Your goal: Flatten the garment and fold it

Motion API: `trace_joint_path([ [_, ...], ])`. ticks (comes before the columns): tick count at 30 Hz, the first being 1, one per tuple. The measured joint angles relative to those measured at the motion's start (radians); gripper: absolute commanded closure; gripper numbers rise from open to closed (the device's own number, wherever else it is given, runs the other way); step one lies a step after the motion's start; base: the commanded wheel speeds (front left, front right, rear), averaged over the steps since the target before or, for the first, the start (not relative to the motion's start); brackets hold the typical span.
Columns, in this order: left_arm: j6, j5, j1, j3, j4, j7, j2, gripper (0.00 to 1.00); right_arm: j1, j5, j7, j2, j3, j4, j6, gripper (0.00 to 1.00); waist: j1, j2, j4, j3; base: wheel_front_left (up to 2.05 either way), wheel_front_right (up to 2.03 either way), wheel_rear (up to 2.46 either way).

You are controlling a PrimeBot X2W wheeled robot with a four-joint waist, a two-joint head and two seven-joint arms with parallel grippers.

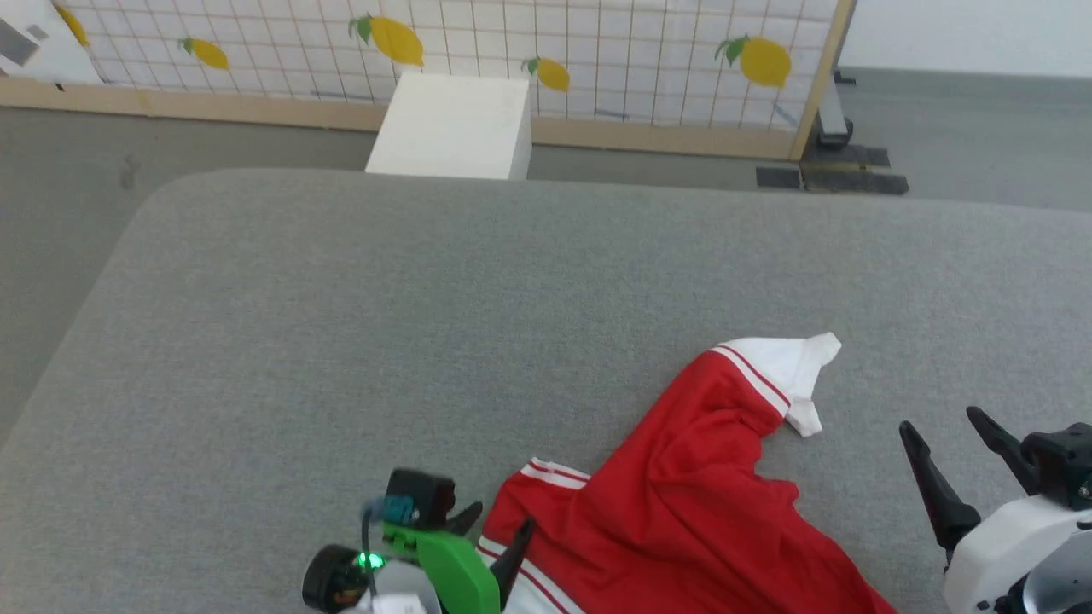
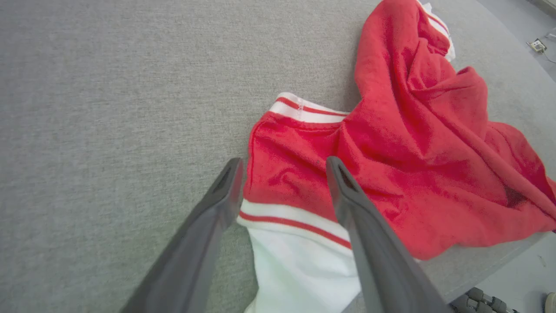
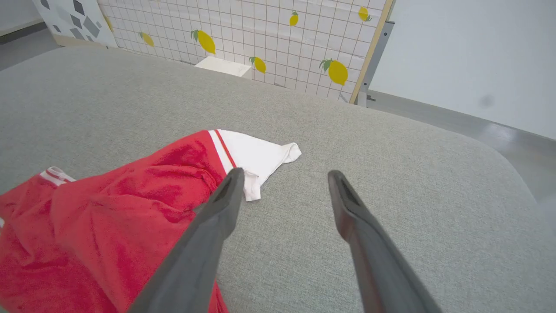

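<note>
With the left hand (image 2: 283, 164) spread wide and pinching nothing, one finger (image 2: 208, 226) on each side of the striped seam between a white sleeve (image 2: 299, 265) and the red body; cannot tell about contact with the cloth. With the right hand (image 3: 285, 173) spread too and empty, over bare tabletop (image 1: 341, 341) at the lower right of the head view, just beside the garment (image 1: 682, 495). Lies crumpled at the lower centre and lower right of that view, bunched in ridges.

Might pinch two layers together at the seam, because of the heaped folds there; would then drag the whole heap instead of opening it. Might slip off if closing on too little of the thin trim. Might pull the garment over the near edge: in the left wrist view reaches the rim of the tabletop at the lower right, with floor (image 2: 534, 265) beyond, so better not to tug toward that side. Might leave the far sleeve (image 1: 798, 362) curled under itself, if stretching from one end only.

To count: one garment, two white sleeves, two hands with two dark fingers each, one tabletop, one white box (image 1: 452, 124) beyond its far edge at the upper centre, one lemon-printed panel (image 1: 597, 51) behind it
</note>
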Motion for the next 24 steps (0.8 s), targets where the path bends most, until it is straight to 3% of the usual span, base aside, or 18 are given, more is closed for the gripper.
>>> trace_joint_path([
  [8,-0.001,-0.023,-0.103,-0.05,0.073,0.233,0.072,0.0,-0.03,-0.058,-0.086,0.047,0.007,0.042,0.0,0.0,0.0,0.0,-0.043,0.069,0.0,0.0,0.0],
  [9,-0.001,-0.024,-0.112,-0.057,0.074,0.246,0.079,0.31,-0.03,-0.06,-0.091,0.048,0.008,0.045,0.0,0.0,0.0,0.0,-0.047,0.076,0.0,0.0,0.0],
  [10,-0.002,-0.026,-0.122,-0.064,0.073,0.254,0.088,1.0,-0.031,-0.064,-0.096,0.05,0.007,0.049,0.0,0.0,0.0,0.0,-0.053,0.085,0.0,0.0,0.0],
  [16,-0.007,-0.032,-0.183,-0.056,0.066,0.18,0.137,1.0,-0.041,-0.084,-0.112,0.066,0.011,0.077,0.0,0.0,0.0,0.0,-0.082,0.116,0.0,0.0,0.0],
  [24,0.09,0.049,-0.356,0.046,0.072,-0.044,0.183,1.0,-0.044,-0.097,-0.091,0.084,0.035,0.123,0.0,0.0,0.0,0.0,-0.102,0.115,0.0,0.0,0.0],
])
